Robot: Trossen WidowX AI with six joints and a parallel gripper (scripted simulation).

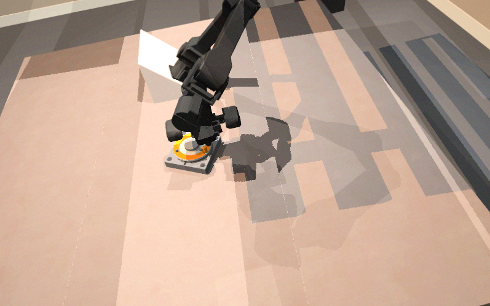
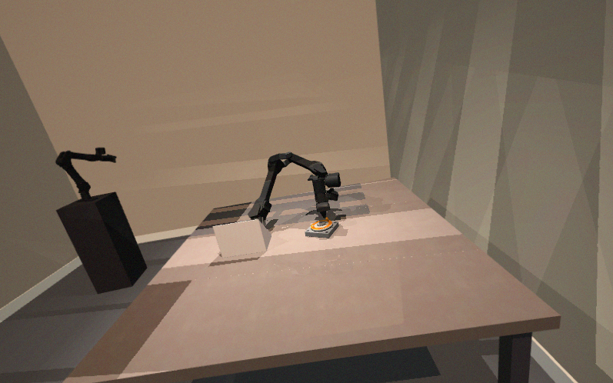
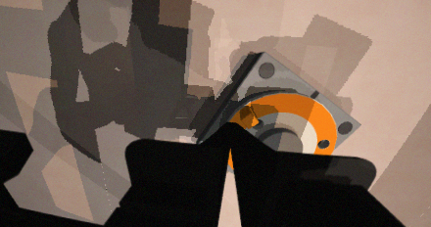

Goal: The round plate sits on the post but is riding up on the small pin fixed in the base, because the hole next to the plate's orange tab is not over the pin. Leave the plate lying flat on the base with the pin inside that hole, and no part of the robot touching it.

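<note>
A pale brown tabletop (image 2: 346, 294) crossed by angular shadows is seen. Tan walls (image 2: 204, 71) are lit unevenly. On the dark floor (image 2: 37, 328) at far left, a black box (image 2: 101, 240) is placed.

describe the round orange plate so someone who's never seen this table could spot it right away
Start at the black robot arm reaching down over the brown wooden table. Under its shut gripper sits a square grey metal base with dark bolt holes at its corners. The round orange plate lies on top, ringed around a pale central post; it is the only bright orange thing there.
</note>
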